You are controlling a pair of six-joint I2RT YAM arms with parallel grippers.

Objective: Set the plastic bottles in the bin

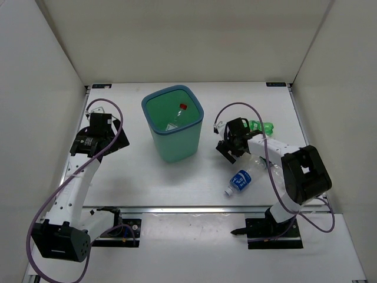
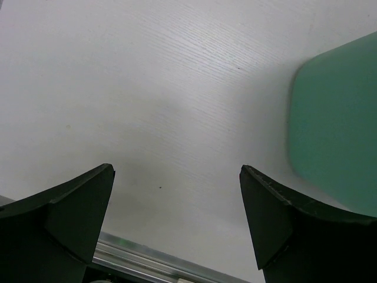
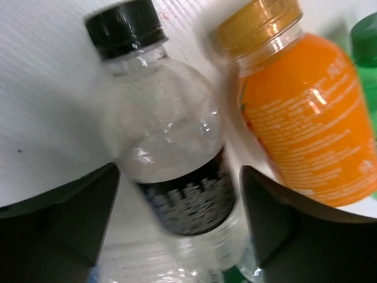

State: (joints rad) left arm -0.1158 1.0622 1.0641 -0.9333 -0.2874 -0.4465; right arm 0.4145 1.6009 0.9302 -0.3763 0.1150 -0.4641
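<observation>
Step in hand: the right arm is picking the next bottle. Right claw [image 3: 179, 174] is spread wide and straddles the dark-label bottle [image 3: 168, 135] on the worktop [image 1: 129, 177], right of the bin [image 1: 174, 147]. The jaws sit either side of the label with no squeeze visible, so I judge it grips nothing yet. That bottle looks to lie on its side, black cap pointing away from the wrist, long axis running straight out between the jaws, so closing goes across the body. Orange bottle [image 3: 300, 118] lies just beside it, roughly parallel, cap the same way; green bottle [image 1: 262, 126] sits beyond that. Next move, I'd say: close on the label band without catching the orange one, lift, swing left over the bin's rim, release. Blue-label bottle [image 1: 240, 180] lies nearer the arm bases, cap toward the near edge, axis diagonal. A red-capped bottle [image 1: 178, 117] is already in the bin. Left claw [image 2: 177, 171] is wide open and empty, over the worktop beside the bin.
</observation>
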